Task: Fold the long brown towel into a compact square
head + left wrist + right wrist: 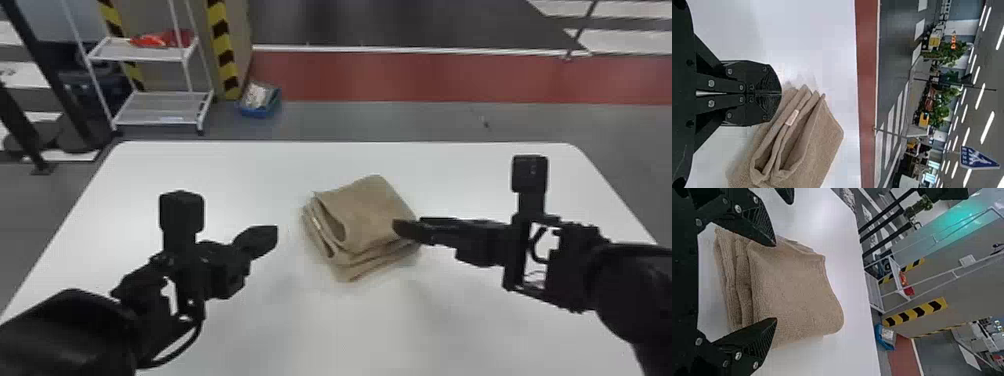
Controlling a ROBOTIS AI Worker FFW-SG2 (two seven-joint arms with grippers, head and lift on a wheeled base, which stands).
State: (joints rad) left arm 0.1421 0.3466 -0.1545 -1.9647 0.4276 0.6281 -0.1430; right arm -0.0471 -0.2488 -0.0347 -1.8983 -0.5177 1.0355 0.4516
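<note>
Brown towel [370,210] is seen folded into a thick, squarish stack at mid-surface [225,165], set slightly askew. Left gripper [275,233] is held clenched with nothing between its fingers, left of the stack; a gap is left between them in the head view. Right gripper [396,226] is released, with fingers spread; its tips are placed over the stack's right edge in the head view. Contact can't be told.

By view: in the left wrist view, the looped layers are seen end-on, with a small pale tag [792,117] on an inner fold. A hanging blue sign [978,158] and plants [946,105] are picked up in the background. In the right wrist view, the stack's smooth top layer is shown, bounded by a rounded corner, with layered edges nearer the gripper; both spread fingers are seen, one toward each side of the towel.

Containers: a blue bin [260,113] is stood on the floor past the surface, pale contents inside. Red items [162,39] are held on the upper shelf of a white rack [140,56] beside it.

Edges: far edge of the surface is straight, corners rounded. Towel is kept well apart from the side edges; white surface is exposed between it and the far edge, also on its near side.
</note>
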